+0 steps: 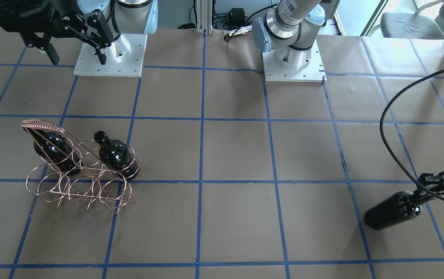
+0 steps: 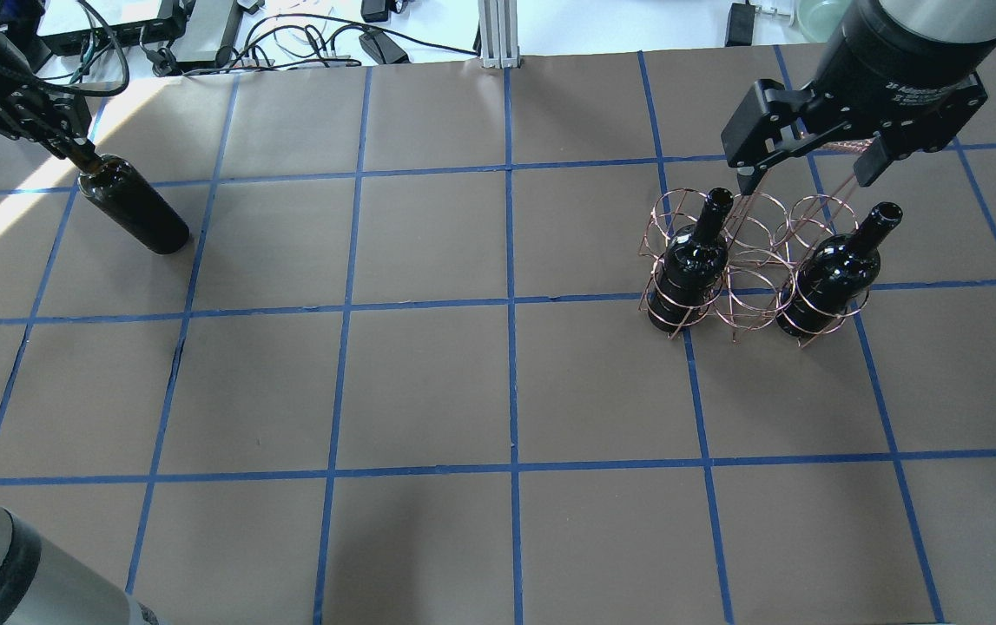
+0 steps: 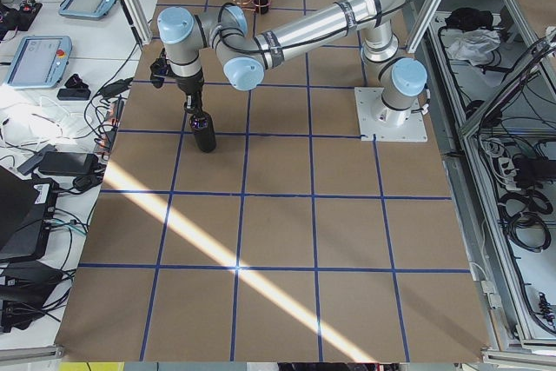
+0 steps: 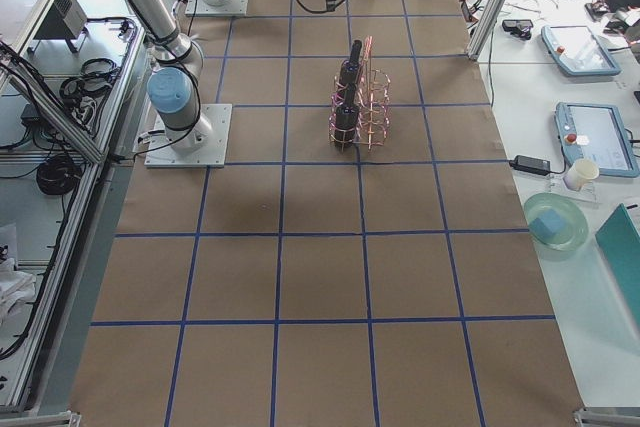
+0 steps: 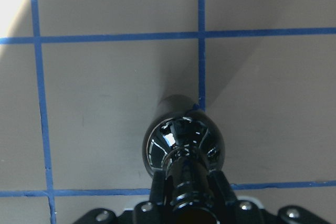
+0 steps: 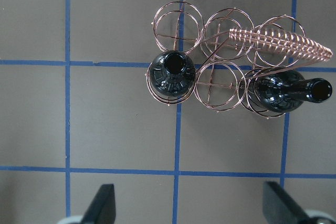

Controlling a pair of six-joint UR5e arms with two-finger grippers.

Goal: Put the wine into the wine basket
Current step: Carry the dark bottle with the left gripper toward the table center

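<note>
Your left jaws grip the wine (image 2: 135, 213) by its glossy neck; it may slip below them; right jaws open.

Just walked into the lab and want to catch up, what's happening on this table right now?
The left gripper is shut on the neck of a dark wine bottle at the robot's left end of the table, far from the wine basket. The copper wire basket stands on the right side and holds two bottles, with an empty ring between them. The right gripper hangs open above the basket, holding nothing. The third bottle is gripped but not yet brought over.
</note>
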